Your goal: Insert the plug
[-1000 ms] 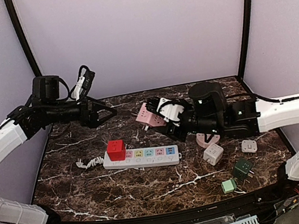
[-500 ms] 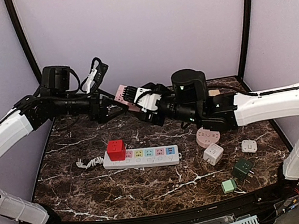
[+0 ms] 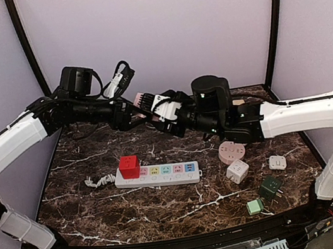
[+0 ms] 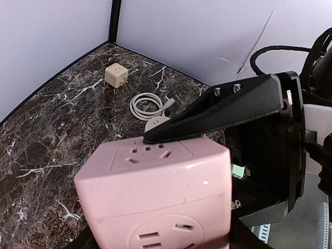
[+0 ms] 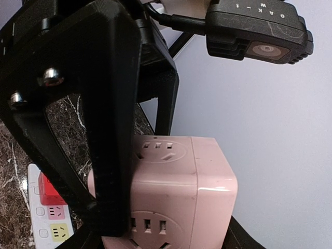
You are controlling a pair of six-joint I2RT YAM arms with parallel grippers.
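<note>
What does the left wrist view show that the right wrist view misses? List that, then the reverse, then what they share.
Only the left wrist view: a beige cube adapter and a coiled white cable, both lying farther back. Only the right wrist view: the power strip with a red cube on it, and the left wrist camera overhead. Both: the pink cube adapter close up, a black finger against it, and the marble table.
</note>
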